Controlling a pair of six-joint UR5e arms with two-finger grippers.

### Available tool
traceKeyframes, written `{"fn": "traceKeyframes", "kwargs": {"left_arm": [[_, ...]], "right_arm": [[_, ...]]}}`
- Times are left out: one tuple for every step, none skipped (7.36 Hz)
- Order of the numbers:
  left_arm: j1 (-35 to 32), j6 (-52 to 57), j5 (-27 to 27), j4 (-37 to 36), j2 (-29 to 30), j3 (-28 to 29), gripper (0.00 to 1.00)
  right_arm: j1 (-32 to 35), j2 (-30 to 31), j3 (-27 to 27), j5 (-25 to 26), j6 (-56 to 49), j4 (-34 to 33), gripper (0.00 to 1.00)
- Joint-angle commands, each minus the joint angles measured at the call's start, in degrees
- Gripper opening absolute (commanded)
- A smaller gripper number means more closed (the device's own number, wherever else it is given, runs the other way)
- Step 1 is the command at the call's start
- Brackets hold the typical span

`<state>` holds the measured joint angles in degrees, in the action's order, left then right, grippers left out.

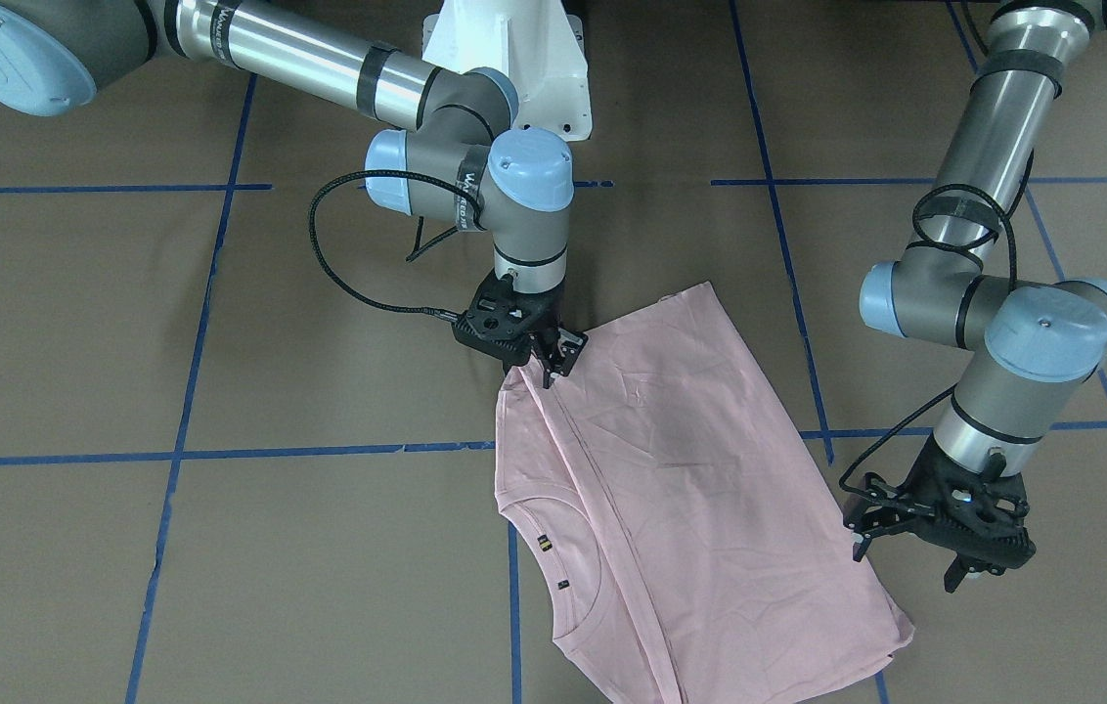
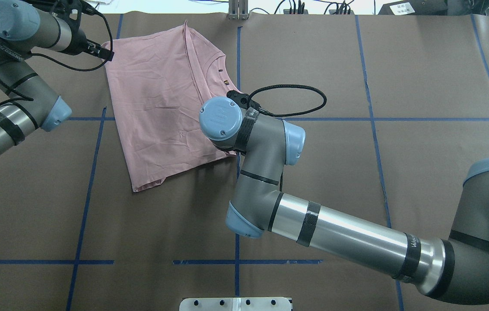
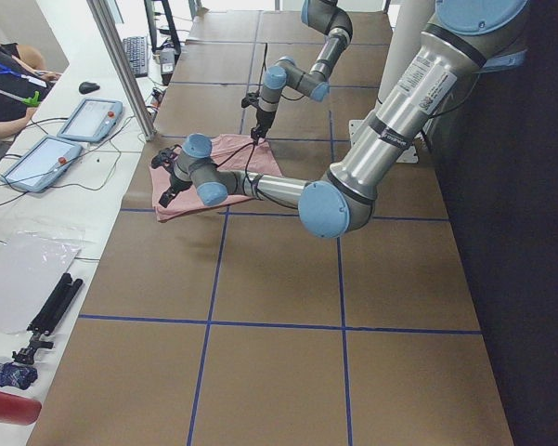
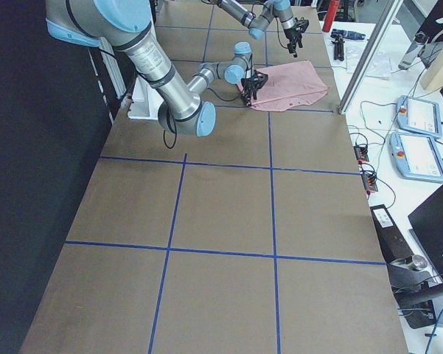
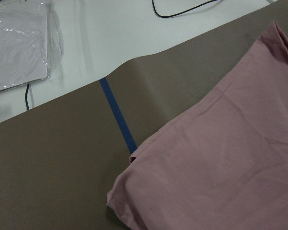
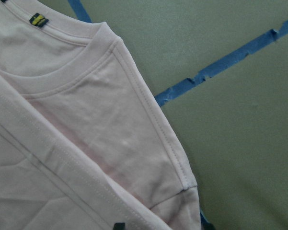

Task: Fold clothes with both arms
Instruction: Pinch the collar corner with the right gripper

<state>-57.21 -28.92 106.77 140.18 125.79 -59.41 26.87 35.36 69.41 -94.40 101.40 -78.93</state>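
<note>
— Where is the T-shirt (image 1: 690, 469)?

— I see it lying flat on the brown table (image 1: 319, 548), pale pink, one side folded over, collar toward the operators' edge.

— And the grippers?

— My right gripper (image 1: 556, 364) is part open at the sleeve edge. My left gripper (image 1: 906, 562) hangs just beside the opposite edge, fingers spread, holding nothing.

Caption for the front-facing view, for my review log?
Pink T-shirt lies partly folded on the table; right gripper at its edge, left gripper open beside it.
</note>
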Motion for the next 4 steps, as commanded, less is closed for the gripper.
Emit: {"fn": "traceKeyframes", "kwargs": {"left_arm": [[0.0,0.0,-0.07,0.0,-0.1,0.0,1.0],[0.0,0.0,0.02,0.0,-0.1,0.0,1.0],[0.0,0.0,-0.07,0.09,-0.1,0.0,1.0],[0.0,0.0,0.02,0.09,-0.1,0.0,1.0]], "right_arm": [[-0.06,0.15,-0.06,0.0,-0.07,0.0,0.61],[-0.06,0.15,-0.06,0.0,0.02,0.0,0.61],[-0.06,0.15,-0.06,0.0,0.02,0.0,0.61],[-0.06,0.24,-0.06,0.0,0.02,0.0,0.59]]}}
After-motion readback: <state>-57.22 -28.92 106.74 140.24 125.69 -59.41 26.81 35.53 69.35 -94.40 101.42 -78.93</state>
